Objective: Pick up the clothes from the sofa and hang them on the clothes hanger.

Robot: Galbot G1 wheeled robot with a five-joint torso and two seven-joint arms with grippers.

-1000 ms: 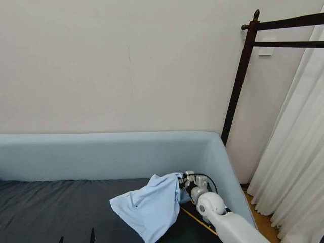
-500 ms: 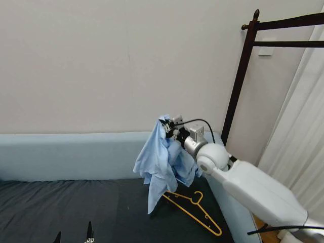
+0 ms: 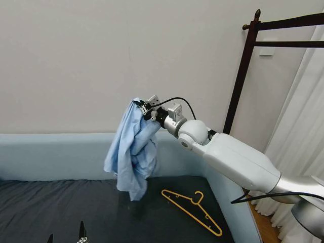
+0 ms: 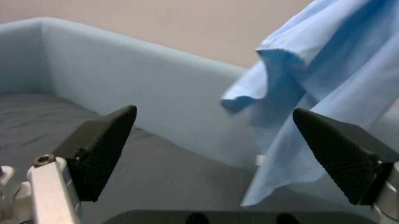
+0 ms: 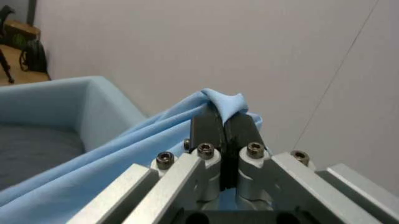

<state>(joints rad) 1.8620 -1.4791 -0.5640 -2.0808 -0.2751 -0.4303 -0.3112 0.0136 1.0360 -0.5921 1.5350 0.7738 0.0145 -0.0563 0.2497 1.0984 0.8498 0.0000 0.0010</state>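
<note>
Now the right gripper (image 3: 143, 108) is pinched tight on the top of the blue shirt (image 3: 131, 152) and holds it up high by the wall, so the shirt hangs down in front of the sofa (image 3: 55, 152) back. A yellow hanger (image 3: 195, 210) lies flat on the seat near the shirt. The left gripper (image 3: 66, 235) sits low over the seat, fingers spread wide, holding nothing.

Cropped at head view's right edge — clothes rack (image 3: 237, 86); at its bottom, left claw (image 3: 66, 239). Buried in shirt (image 5: 124, 154) — right claw (image 5: 223, 112) tips.
</note>
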